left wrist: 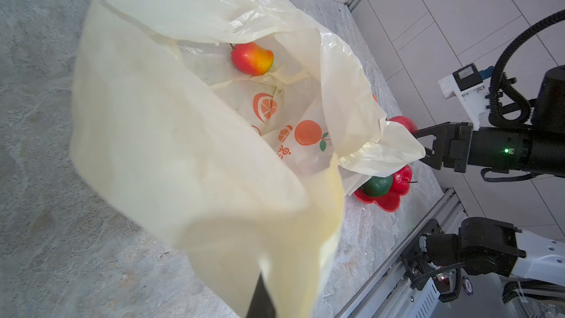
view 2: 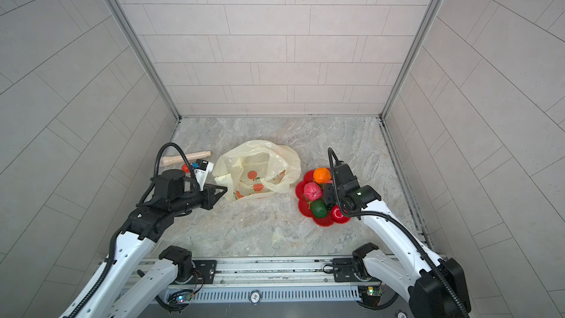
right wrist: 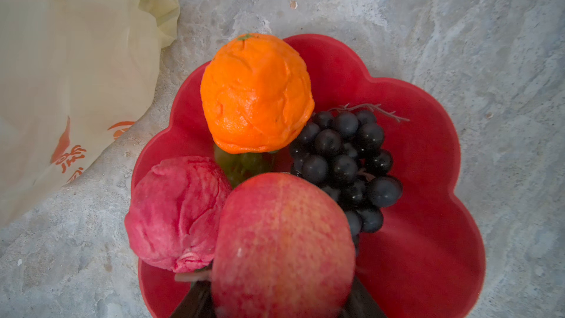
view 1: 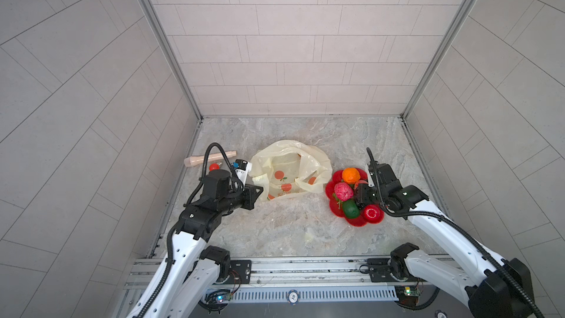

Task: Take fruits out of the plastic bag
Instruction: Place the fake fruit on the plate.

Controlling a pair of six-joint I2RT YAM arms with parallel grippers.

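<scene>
Right wrist view is mostly fruit. A pinkish-red fruit [right wrist: 281, 246] fills the near end, pinched between two dark fingers [right wrist: 195, 301], so your right hand [left wrist: 423, 144] is grasping it over the red plate [right wrist: 428, 178]. Can't tell if it's touching the pile or hanging just above it.

On the plate you've got:
- the orange [right wrist: 256, 93] at the far side
- the dark grape bunch [right wrist: 345, 163] right beside the orange
- the pink wrinkly fruit [right wrist: 177, 212] on the bag side
- a bit of the green grape bunch [right wrist: 241, 163] peeking out under the orange
- the green oval fruit [view 1: 350, 208] and the red round fruit [view 1: 371, 213] side by side at the near rim, visible in both top views

Your left hand [view 1: 260, 190] is clenched on the edge of the plastic bag [view 1: 287, 166] and holds the mouth open. The bag lies crumpled mid table [view 1: 275, 234], just beside the plate. The left wrist view looks straight into it, and one red-and-yellow fruit [left wrist: 252, 58] sits deep inside on the bag's floor.

A pale wooden pin [view 1: 209, 158] and a small red ball [view 1: 214, 166] lie behind your left arm, near the wall
</scene>
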